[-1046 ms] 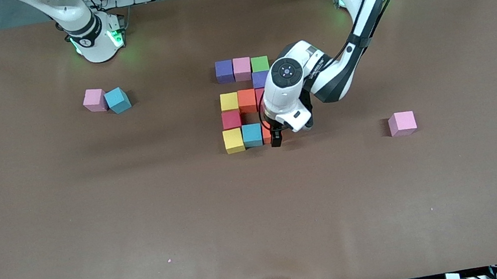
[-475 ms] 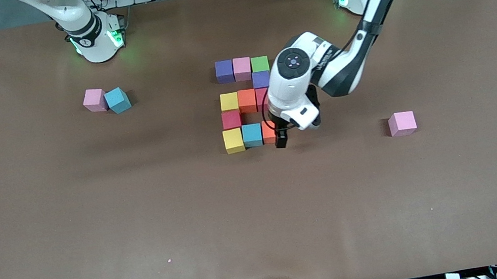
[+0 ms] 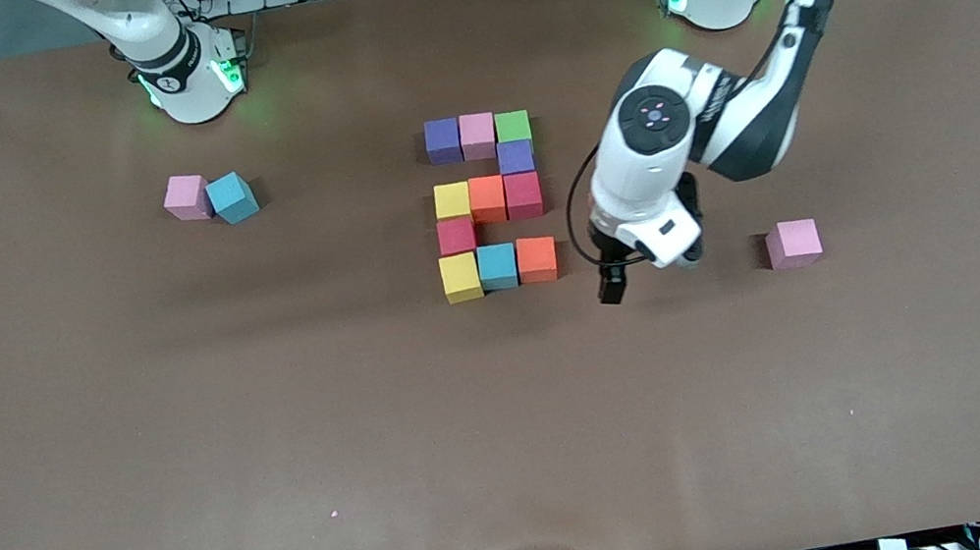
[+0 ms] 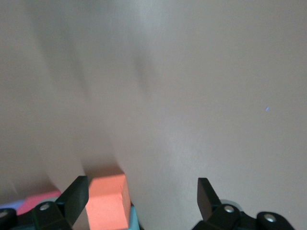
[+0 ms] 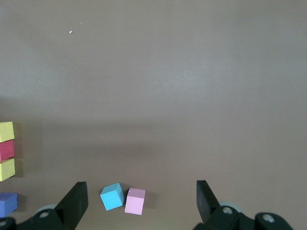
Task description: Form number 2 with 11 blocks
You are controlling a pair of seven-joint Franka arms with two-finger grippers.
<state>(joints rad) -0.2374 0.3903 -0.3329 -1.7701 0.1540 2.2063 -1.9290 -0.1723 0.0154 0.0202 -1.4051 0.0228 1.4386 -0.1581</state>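
Eleven blocks lie on the table as the number 2 (image 3: 487,200), ending in an orange block (image 3: 537,259) beside a light blue block (image 3: 497,266). My left gripper (image 3: 613,282) hangs open and empty over bare table between that orange block and a lone pink block (image 3: 792,243). In the left wrist view the left gripper (image 4: 141,181) has the orange block (image 4: 108,201) beside one finger, untouched. The right gripper (image 5: 140,184) is open and empty, high over a light blue block (image 5: 112,196) and a pink block (image 5: 135,201); the right arm waits.
A spare pink block (image 3: 186,196) touches a spare light blue block (image 3: 232,198) toward the right arm's end. Both arm bases (image 3: 190,76) stand along the table's edge farthest from the front camera. Brown table (image 3: 377,433) stretches bare nearer that camera.
My left gripper has lifted off the orange block at the end of the figure's nearest row and swung toward the left arm's end. The block stays put; the right arm has not moved.
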